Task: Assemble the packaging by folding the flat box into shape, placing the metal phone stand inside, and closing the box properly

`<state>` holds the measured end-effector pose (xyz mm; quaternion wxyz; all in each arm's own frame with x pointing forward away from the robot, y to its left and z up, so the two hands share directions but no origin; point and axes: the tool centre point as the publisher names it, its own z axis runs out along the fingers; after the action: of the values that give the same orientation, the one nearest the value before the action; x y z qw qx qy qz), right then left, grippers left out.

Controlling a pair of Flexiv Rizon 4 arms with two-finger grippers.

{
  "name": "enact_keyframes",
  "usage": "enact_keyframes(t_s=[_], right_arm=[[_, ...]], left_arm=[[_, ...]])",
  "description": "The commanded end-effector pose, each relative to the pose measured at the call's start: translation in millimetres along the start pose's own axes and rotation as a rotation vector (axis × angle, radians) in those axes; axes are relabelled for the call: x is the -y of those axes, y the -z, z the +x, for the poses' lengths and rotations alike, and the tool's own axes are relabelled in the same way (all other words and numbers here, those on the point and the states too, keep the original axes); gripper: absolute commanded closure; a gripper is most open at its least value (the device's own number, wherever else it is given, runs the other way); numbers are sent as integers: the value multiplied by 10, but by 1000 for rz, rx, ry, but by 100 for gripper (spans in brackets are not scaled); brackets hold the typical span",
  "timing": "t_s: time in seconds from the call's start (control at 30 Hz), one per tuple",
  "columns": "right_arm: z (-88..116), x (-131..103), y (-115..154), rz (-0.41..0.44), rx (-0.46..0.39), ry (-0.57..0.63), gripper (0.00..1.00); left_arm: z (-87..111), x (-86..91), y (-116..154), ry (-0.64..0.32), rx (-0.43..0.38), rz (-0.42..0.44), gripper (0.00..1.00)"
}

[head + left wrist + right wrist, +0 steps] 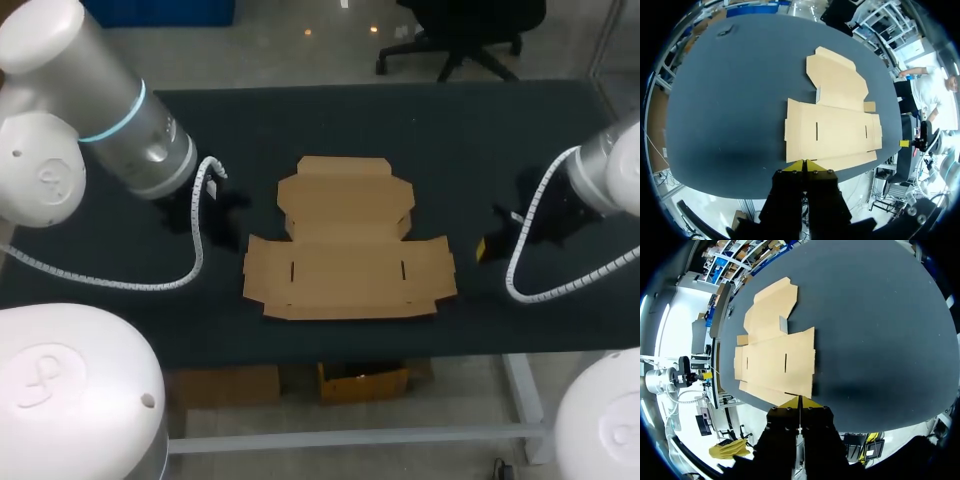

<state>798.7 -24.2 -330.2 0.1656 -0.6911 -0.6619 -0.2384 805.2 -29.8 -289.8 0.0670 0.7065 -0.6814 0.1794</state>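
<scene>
Dark, matte worktop (480,140) spreads across the head view, with two white robot arms coming in over it from either side. The left arm (110,110), its joint ringed with a pale blue band, hangs over the worktop's left part. The right arm (610,170) enters at the right edge. A white coiled cable (195,250) loops down from the left arm onto the dark surface, and a second white coiled cable (520,250) curls below the right arm.

Between the arms, a flat, unfolded brown cardboard box (350,270) lies flush on the middle of the worktop, close to its near edge and apart from both arms. Its wide panel is nearest the robot, with side flaps spread out and two short slits (292,271) cut into it. A narrower panel with angled flaps extends toward the far side.

The left pincer (804,164) has its yellow tips pressed together with nothing between them, and in its wrist view the box lies just ahead of them. The right pincer (799,401) is likewise closed on nothing, its tips meeting in a single yellow wedge, with the box ahead of it. From above, one yellow tip of the right pincer shows near the box's right flap, not touching it.
</scene>
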Motion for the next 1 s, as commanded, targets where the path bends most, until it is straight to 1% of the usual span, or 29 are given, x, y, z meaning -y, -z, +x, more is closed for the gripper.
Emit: enact_keyframes(t_s=[0.03, 0.27, 0.3, 0.37, 0.5, 0.63, 0.73, 0.87, 1.0], right_arm=[[-45, 51, -28, -1, -21, 4, 100], [-15, 183, -34, 8, -44, 25, 100], [-11, 201, -29, 8, -44, 26, 100], [8, 245, -11, 6, -43, 28, 100], [16, 320, 14, 7, -46, 21, 100], [1, 410, 33, 5, -41, 4, 100], [-16, 440, 12, 16, -29, -3, 100], [-22, 441, -21, 15, -33, -1, 100], [-11, 447, -56, 12, -38, -2, 100]], left_arm=[[-28, -86, -20, 5, -3, 6, 100], [-34, -235, 15, 12, -5, -11, 100], [-30, -259, 28, 9, -17, -21, 100], [-31, -315, 56, 7, -9, -17, 100], [-50, -392, 91, 4, -31, -18, 100], [-44, -469, 66, -10, -48, -22, 100], [-38, -519, 43, -23, -62, -7, 100], [-45, -544, 13, -30, -80, -6, 100], [-67, -556, -11, -34, -79, -7, 100]])
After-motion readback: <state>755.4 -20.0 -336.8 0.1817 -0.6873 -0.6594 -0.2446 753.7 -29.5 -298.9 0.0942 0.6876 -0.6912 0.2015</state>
